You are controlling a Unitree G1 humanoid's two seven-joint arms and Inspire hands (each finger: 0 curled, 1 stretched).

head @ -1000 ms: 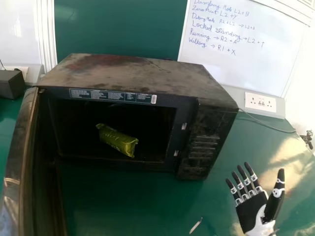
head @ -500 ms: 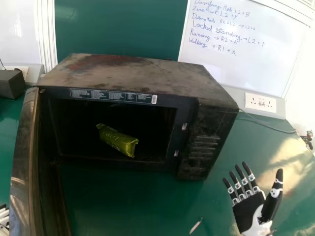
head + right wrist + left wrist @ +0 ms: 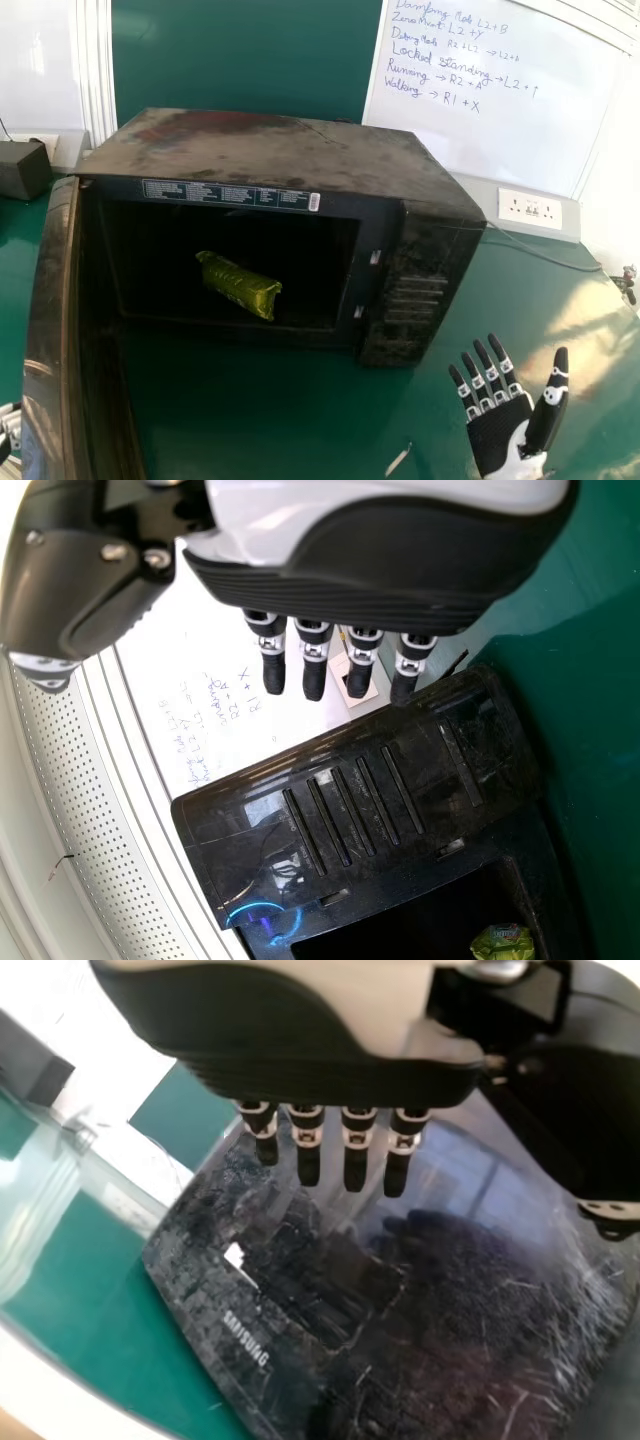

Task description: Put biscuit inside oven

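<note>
**Left hand (image 3: 9, 430) arrives outside microwave door (image 3: 50, 320)**

Its fingers extended and empty, it has come in as the door swung slightly inward. The biscuit packet (image 3: 238, 285) lies inside the microwave oven (image 3: 270, 155), leftward of the relaxed, empty right hand (image 3: 500, 432); probably only closing remains.

I was in what looked like a robotics lab: a whiteboard (image 3: 560, 110) bore handwritten control notes (image 3: 435, 60) above a socket panel (image 3: 530, 208) and green table (image 3: 260, 410).
</note>
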